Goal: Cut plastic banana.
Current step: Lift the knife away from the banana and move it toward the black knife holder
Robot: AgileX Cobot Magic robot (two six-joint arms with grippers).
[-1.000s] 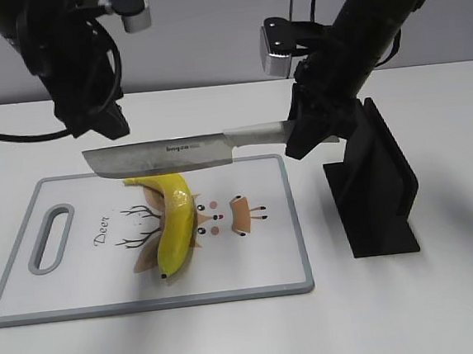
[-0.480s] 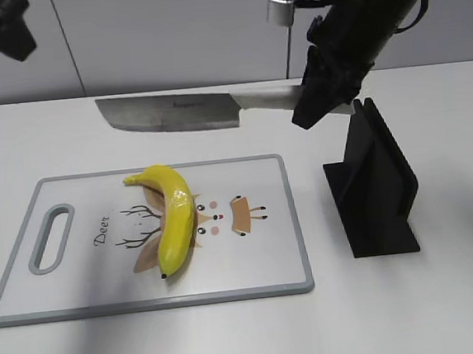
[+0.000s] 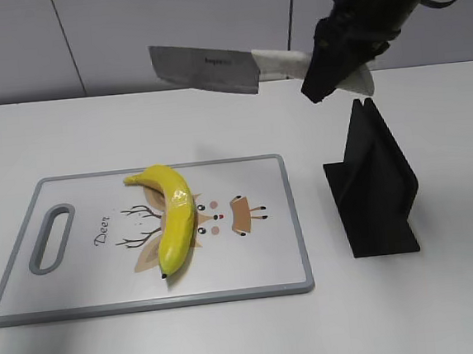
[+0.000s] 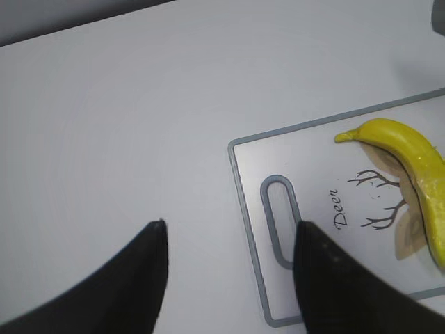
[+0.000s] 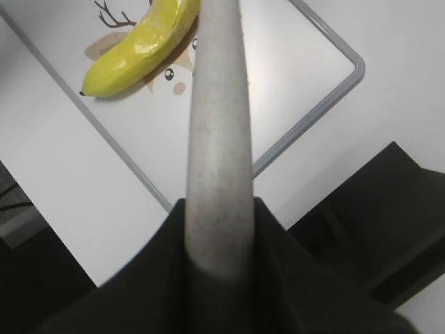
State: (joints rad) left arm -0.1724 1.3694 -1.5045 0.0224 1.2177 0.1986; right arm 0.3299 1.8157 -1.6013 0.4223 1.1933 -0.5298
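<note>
The plastic banana (image 3: 172,216) lies whole on the white cutting board (image 3: 268,257), glossy yellow and curved; it also shows in the left wrist view (image 4: 414,153) and the right wrist view (image 5: 142,45). My right gripper (image 3: 334,61) is shut on the pale handle of a cleaver (image 3: 206,68), held high above the table, blade pointing left; the handle fills the right wrist view (image 5: 217,139). My left gripper (image 4: 229,243) is open and empty, high above the bare table left of the board, out of the exterior view.
A black knife stand (image 3: 378,181) stands on the table right of the cutting board, below the right gripper. The board has a grey rim and a handle slot (image 3: 51,237) at its left end.
My right gripper has lifted the cleaver up and to the right, away from the banana. The left arm has risen out of the exterior view. The banana has not moved.
</note>
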